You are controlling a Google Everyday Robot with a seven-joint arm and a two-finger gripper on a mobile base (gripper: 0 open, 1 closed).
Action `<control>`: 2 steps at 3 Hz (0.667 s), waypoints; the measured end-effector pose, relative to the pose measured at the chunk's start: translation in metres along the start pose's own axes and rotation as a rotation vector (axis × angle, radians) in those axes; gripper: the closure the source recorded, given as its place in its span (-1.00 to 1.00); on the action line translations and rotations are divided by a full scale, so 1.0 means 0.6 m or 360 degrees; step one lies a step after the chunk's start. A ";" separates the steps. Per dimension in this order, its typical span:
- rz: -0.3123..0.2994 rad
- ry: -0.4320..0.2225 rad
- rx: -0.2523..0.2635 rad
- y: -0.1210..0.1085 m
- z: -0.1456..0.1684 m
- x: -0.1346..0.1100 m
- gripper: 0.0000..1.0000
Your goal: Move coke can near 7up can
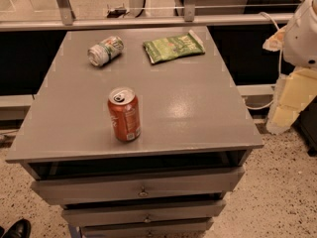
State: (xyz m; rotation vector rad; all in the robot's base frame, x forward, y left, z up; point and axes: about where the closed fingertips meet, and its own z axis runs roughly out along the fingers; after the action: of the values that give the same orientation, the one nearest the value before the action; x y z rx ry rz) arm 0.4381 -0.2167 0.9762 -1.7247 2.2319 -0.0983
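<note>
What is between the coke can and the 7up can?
Nothing visible: bare tabletop lies between the upright coke can near the front and the 7up can on its side at back left. The snack bag lies aside, back right. The gripper is in view at the right edge.

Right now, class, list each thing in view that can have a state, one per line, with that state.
coke can: upright, near the front edge.
7up can: lying on its side, far left.
snack bag: lying flat, far side.
gripper: open, at the right edge.
</note>
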 end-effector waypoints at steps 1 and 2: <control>0.0000 0.0000 0.0000 0.000 0.000 0.000 -1.00; -0.0030 -0.0227 -0.0071 0.012 0.053 -0.039 -1.00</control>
State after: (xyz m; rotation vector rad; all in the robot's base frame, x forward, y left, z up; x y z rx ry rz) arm 0.4458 -0.1878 0.9489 -1.7189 2.1304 0.0689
